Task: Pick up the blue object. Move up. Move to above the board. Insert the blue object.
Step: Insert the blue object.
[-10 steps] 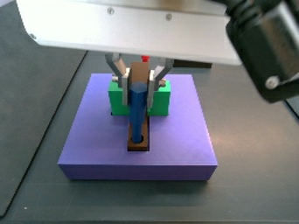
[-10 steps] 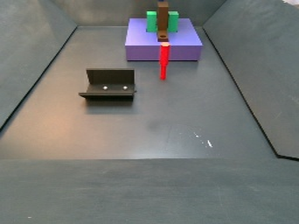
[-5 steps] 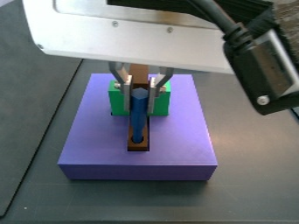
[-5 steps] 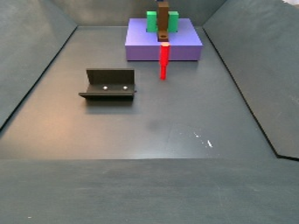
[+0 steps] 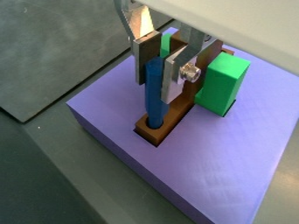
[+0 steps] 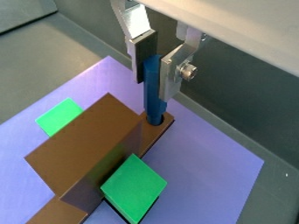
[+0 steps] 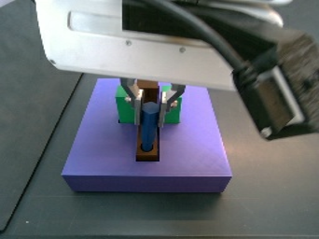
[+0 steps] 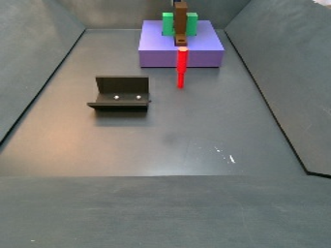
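— Gripper (image 5: 163,63) state? Much of the arm is cut off in both side views.
— Closed on the blue object (image 5: 155,87), held upright, its lower end seated in the board (image 5: 176,118) hole.

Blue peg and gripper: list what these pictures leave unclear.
- How deep the blue object sits in the board: in both wrist views its foot meets the hole, whose inside is hidden.
- Whether the gripper still clamps it: the fingers flank it, but contact is unclear.
- In a side view, the gripper's upper part is hidden behind the arm's white housing.
- In the far side view, the blue object is mostly hidden behind the brown block; the red peg shows.
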